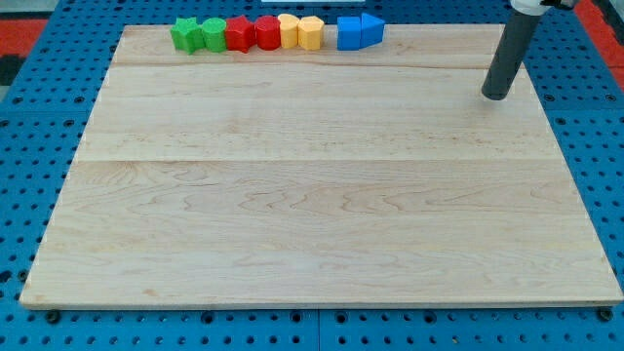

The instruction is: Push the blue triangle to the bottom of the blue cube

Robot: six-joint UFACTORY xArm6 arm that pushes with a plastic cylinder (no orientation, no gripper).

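Wooden board (pixel 322 214) on blue pegboard (pixel 39 146); my tip (pixel 495 97) well right of blue triangle (pixel 371 28).

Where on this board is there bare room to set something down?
Everything below the block row, down to the wooden board's bottom edge, is bare, left of my tip. It is crowded along the top edge, from the green blocks to the blue triangle.

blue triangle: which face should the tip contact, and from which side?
No gripping here, only pushing. The blue triangle touches the right side of the blue cube at the view's top edge. My tip is to its lower right. Probably best to come round above it and press its top face, driving it down, then nudge left under the cube.
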